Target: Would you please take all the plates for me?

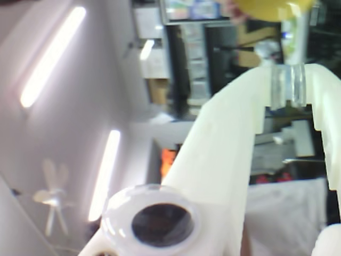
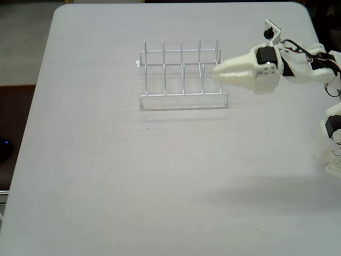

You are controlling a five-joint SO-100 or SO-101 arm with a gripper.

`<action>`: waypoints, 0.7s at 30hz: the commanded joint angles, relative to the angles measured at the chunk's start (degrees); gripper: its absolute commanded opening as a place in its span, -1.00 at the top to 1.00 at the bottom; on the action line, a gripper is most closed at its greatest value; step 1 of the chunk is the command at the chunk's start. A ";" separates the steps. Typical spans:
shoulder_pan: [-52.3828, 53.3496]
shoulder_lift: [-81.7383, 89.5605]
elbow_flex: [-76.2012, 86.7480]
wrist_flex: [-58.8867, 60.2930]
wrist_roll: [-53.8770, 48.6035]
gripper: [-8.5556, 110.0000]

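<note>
No plates show on the table in the fixed view. In the wrist view, part of a yellow plate [image 1: 272,7] shows at the top edge, far beyond the fingertips, with something pinkish and blurred beside it. My gripper [image 2: 216,73] hovers at the right end of the white wire rack, pointing left, its jaws together with nothing between them. In the wrist view the white gripper [image 1: 288,85] points up towards the room, and its clear pads meet at the tips.
The white wire rack [image 2: 181,74] stands empty at the back middle of the grey table [image 2: 160,176]. The arm's base [image 2: 333,133] is at the right edge. The wrist view shows ceiling lights and shelves.
</note>
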 commanded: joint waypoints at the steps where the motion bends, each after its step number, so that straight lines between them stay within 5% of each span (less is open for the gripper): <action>1: 0.26 8.96 6.50 -0.53 -0.35 0.86; 21: 1.67 37.27 45.18 1.05 6.33 0.86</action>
